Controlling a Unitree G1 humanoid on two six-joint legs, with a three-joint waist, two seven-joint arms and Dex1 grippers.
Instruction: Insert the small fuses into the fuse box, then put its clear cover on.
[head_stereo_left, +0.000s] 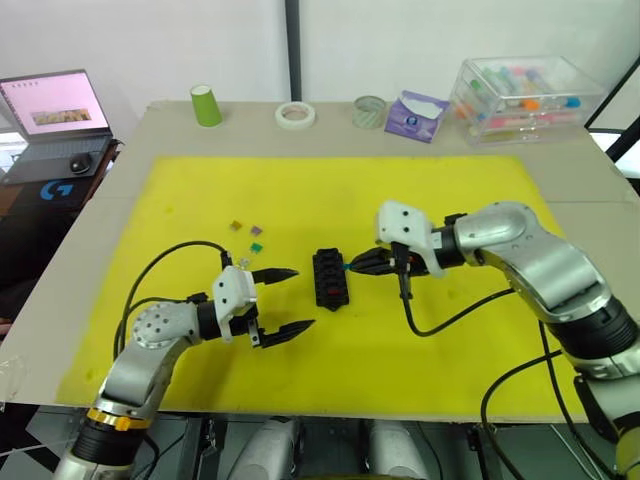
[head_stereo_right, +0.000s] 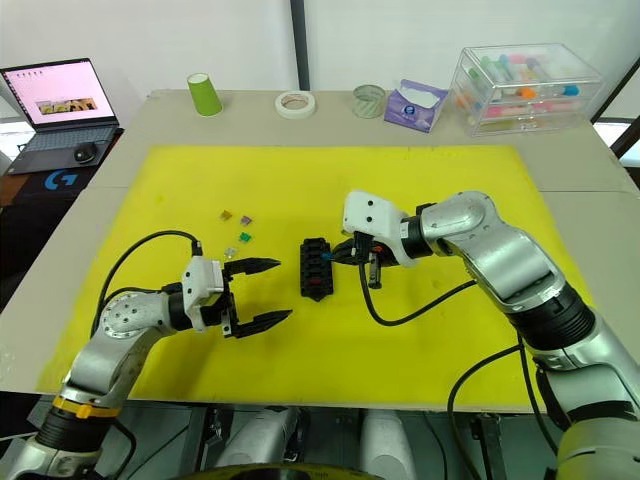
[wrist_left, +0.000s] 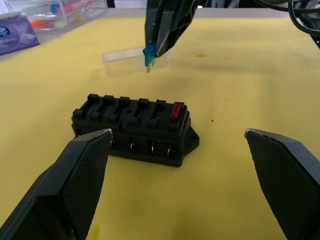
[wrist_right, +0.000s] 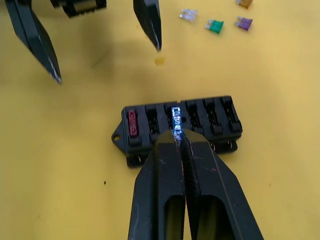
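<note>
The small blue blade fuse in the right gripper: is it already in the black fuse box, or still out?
Out. The small blue blade fuse, pinched by the right gripper, hangs above the black fuse box.

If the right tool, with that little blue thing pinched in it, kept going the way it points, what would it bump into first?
Most likely the fuse box. The right tool holds the blue fuse just above the box's slots, near the seated red fuse. The exact slot is unclear.
</note>
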